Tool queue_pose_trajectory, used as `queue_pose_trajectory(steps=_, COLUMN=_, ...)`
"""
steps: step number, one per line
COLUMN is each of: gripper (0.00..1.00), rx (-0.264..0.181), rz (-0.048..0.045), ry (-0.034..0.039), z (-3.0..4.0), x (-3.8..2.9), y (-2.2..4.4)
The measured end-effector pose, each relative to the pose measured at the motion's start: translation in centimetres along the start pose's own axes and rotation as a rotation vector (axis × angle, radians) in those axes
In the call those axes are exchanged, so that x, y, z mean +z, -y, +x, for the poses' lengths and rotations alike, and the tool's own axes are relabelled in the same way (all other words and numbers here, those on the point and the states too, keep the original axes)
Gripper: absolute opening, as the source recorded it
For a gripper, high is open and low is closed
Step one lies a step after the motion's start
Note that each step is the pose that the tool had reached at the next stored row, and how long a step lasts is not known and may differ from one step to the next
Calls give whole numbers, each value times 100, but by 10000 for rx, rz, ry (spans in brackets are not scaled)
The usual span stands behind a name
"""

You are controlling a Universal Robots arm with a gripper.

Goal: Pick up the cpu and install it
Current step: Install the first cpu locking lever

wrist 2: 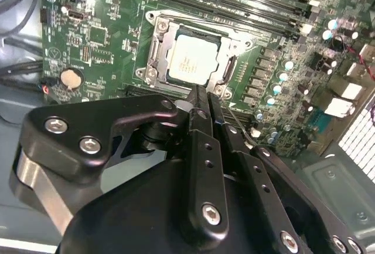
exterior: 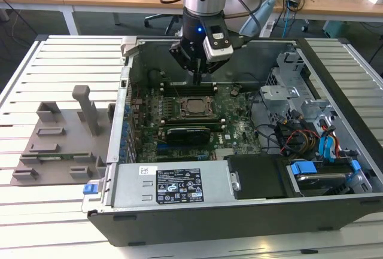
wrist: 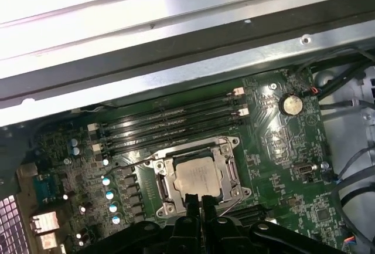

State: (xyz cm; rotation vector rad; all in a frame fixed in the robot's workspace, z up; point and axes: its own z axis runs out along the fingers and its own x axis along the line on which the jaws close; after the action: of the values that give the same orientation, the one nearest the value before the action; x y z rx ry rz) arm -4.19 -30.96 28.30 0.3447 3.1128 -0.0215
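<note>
pincer [wrist: 197, 202]: fingers pressed together, holding nothing, poised just above the socket | cpu [wrist 2: 192, 59]: seated flat in the motherboard socket [wrist 2: 153, 48], near edge hidden behind fingertips | computer case [exterior: 179, 223]: open on the worktop [exterior: 36, 211]

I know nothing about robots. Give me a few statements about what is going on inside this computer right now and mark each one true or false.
1. The cpu lies in its socket on the green circuit board. True.
2. The gripper is carrying the cpu in the air. False: its fingers are closed together with nothing between them, above the chip.
3. The computer case is open, with its insides exposed. True.
4. The arm hangs over the grey plastic holder. False: that holder sits outside the case on the exterior view's left, and the arm is over the board.
5. A round silver coin battery sits on the board. True.
</note>
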Motion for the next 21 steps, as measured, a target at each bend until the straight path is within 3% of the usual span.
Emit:
queue_pose_trajectory(steps=14, gripper=16, rx=-2215, rz=-25, ry=29, z=0, x=0, y=0)
queue_pose_trajectory(steps=19, gripper=16, rx=-3282, rz=-36, ry=42, z=0, x=0, y=0)
queue_pose_trajectory(steps=21, gripper=16, rx=-3297, rz=-37, ry=43, z=2, x=0, y=0)
